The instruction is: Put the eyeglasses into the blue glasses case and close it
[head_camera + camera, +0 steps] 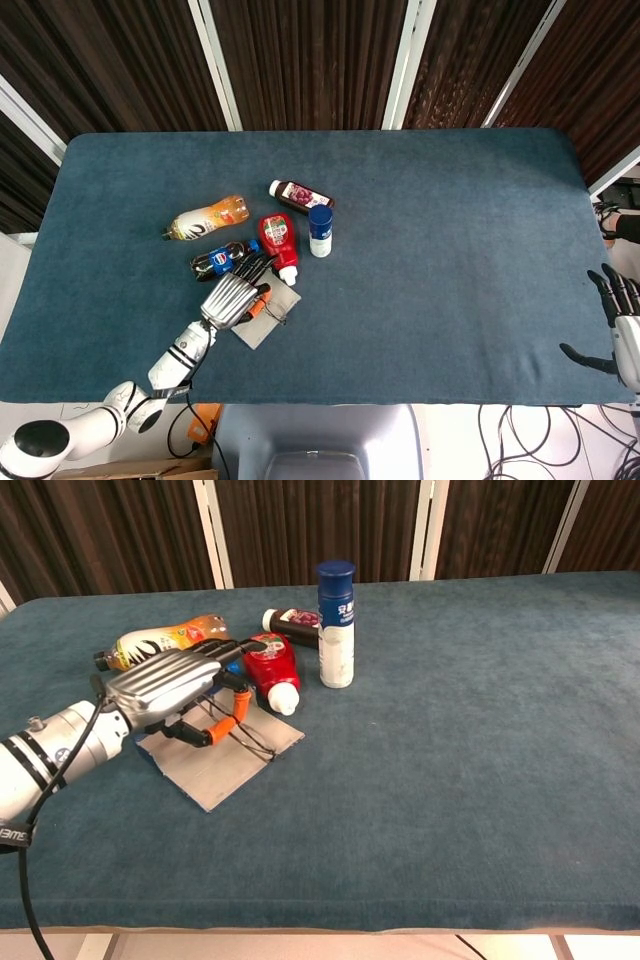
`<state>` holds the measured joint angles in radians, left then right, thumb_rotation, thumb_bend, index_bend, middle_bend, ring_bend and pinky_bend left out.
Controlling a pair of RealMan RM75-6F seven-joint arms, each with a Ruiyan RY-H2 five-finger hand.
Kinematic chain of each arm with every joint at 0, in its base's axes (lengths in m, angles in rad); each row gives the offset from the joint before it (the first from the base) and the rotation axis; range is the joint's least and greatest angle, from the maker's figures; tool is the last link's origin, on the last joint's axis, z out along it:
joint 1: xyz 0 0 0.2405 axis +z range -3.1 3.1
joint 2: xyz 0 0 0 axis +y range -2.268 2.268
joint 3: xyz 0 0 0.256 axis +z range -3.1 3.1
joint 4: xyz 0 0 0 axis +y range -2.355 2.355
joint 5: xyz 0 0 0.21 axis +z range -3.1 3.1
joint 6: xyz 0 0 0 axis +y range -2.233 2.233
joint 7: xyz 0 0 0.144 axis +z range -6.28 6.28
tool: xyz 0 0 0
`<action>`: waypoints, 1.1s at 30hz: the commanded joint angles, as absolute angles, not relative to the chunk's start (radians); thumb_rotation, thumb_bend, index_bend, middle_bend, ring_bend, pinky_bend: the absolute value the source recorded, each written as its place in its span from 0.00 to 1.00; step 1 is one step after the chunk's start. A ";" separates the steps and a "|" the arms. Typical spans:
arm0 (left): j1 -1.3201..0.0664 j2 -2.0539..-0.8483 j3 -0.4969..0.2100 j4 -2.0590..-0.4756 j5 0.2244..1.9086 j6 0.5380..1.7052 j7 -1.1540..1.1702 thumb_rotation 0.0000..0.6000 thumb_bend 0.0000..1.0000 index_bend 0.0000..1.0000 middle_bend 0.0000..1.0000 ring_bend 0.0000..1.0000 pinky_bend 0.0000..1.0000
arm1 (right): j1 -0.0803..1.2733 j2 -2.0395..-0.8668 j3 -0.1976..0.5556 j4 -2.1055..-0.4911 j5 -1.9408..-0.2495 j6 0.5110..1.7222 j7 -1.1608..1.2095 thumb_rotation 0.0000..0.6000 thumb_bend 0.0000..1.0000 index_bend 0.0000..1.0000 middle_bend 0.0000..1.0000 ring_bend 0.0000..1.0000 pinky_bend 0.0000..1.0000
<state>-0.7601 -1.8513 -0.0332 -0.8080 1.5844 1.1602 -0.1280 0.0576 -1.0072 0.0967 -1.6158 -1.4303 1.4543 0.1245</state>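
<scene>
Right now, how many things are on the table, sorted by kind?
Bottles lying down: 4 (orange drink, cola, red ketchup, dark juice)
Bottles standing: 1 (white with blue cap)
Eyeglasses: 1, held by the left hand
Flat grey case or mat: 1
Total: 7
</scene>
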 commanded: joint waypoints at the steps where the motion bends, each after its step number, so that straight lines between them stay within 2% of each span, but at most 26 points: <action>1: -0.767 -1.859 -0.032 -0.794 1.594 1.165 -0.154 1.00 0.51 0.58 0.00 0.00 0.00 | 0.058 -1.008 0.097 -1.616 -1.430 1.453 0.123 1.00 0.09 0.00 0.00 0.00 0.00; 14: -0.796 -1.894 -0.017 -0.692 1.603 1.106 -0.214 1.00 0.44 0.47 0.00 0.00 0.00 | 0.057 -1.008 0.097 -1.616 -1.431 1.457 0.124 1.00 0.08 0.00 0.00 0.00 0.00; 21: -0.798 -1.896 -0.018 -0.662 1.590 1.080 -0.223 1.00 0.43 0.33 0.00 0.00 0.00 | 0.056 -1.008 0.098 -1.616 -1.430 1.460 0.128 1.00 0.08 0.00 0.00 0.00 0.00; 27: -0.772 -1.857 -0.010 -0.688 1.590 1.110 -0.233 1.00 0.43 0.19 0.00 0.00 0.00 | 0.057 -1.007 0.097 -1.616 -1.432 1.458 0.127 1.00 0.08 0.00 0.00 0.00 0.00; 33: -0.734 -1.797 -0.018 -0.787 1.570 1.146 -0.251 1.00 0.42 0.16 0.00 0.00 0.00 | 0.056 -1.008 0.095 -1.618 -1.439 1.461 0.127 1.00 0.08 0.00 0.00 0.00 0.00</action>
